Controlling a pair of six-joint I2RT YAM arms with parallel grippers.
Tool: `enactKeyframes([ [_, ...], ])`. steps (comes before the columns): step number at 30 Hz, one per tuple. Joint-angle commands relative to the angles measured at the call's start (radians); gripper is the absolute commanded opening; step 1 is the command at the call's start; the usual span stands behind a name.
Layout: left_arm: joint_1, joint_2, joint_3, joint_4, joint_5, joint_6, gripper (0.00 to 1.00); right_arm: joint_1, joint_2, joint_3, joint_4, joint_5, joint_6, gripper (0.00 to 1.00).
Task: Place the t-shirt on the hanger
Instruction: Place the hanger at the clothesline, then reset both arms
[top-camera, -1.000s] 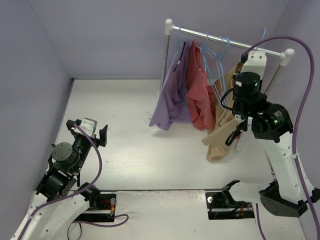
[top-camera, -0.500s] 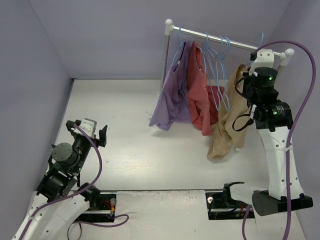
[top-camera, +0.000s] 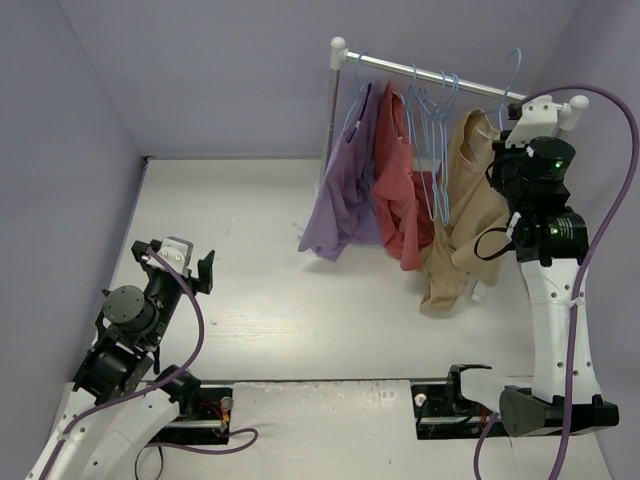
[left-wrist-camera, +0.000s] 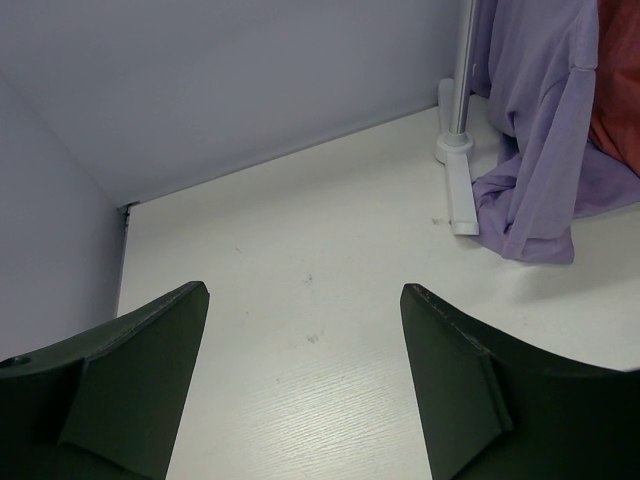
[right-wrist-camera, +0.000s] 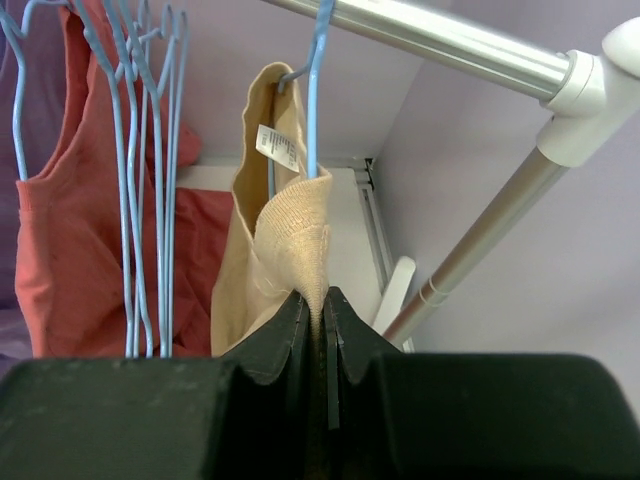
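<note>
Right: white tabletop (top-camera: 250, 300) is boxed by lavender walls (top-camera: 200, 70); rack rail (top-camera: 440, 78) is set at the far right. T-shirt (top-camera: 462, 200) is hung on hanger (right-wrist-camera: 313, 100) there, pinched tight by right gripper (right-wrist-camera: 320, 300). Left gripper (left-wrist-camera: 302, 295) is held spread, near-left.

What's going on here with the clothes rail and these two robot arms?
The right arm's gripper is pinched shut on the tan t-shirt, which is draped on a light-blue hanger, and holds it up at the rail. The hanger's hook reaches the rail, but I can't tell if it rests on it. A purple shirt and a red shirt hang further along. The left gripper is open and empty, high over the table, far from the clothes.
</note>
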Motion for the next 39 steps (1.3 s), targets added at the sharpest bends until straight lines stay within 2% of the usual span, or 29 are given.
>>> enactKeyframes([
  [1,0.008,0.02,0.011,0.075,0.019,-0.022,0.73,-0.05,0.01,-0.001,0.238,-0.078,0.015,0.0],
  [10,0.011,0.018,0.011,0.074,0.019,-0.021,0.73,-0.075,0.001,-0.133,0.316,-0.141,0.045,0.0],
  [23,0.022,0.032,0.012,0.073,0.032,-0.03,0.73,-0.075,-0.176,-0.441,0.39,-0.156,0.125,0.0],
  [24,0.026,0.04,0.014,0.072,0.036,-0.033,0.73,-0.075,-0.191,-0.45,0.388,-0.156,0.128,0.04],
  [25,0.03,0.046,0.017,0.069,0.038,-0.035,0.73,-0.075,-0.202,-0.46,0.389,-0.16,0.134,0.16],
  [27,0.035,0.049,0.023,0.063,0.038,-0.045,0.73,-0.075,-0.221,-0.463,0.388,-0.167,0.14,0.32],
  [28,0.037,0.047,0.023,0.063,0.036,-0.048,0.73,-0.075,-0.245,-0.463,0.388,-0.167,0.144,0.48],
  [29,0.037,0.047,0.023,0.063,0.033,-0.048,0.73,-0.075,-0.259,-0.463,0.388,-0.167,0.144,0.49],
  [31,0.037,0.046,0.023,0.07,0.025,-0.053,0.73,-0.075,-0.313,-0.46,0.382,-0.168,0.156,0.67],
  [34,0.037,0.066,0.066,0.029,-0.006,-0.078,0.74,-0.075,-0.384,-0.451,0.365,-0.158,0.161,0.81],
  [39,0.037,0.098,0.21,-0.14,-0.101,-0.102,0.78,-0.055,-0.532,-0.452,0.346,-0.07,0.178,0.96],
])
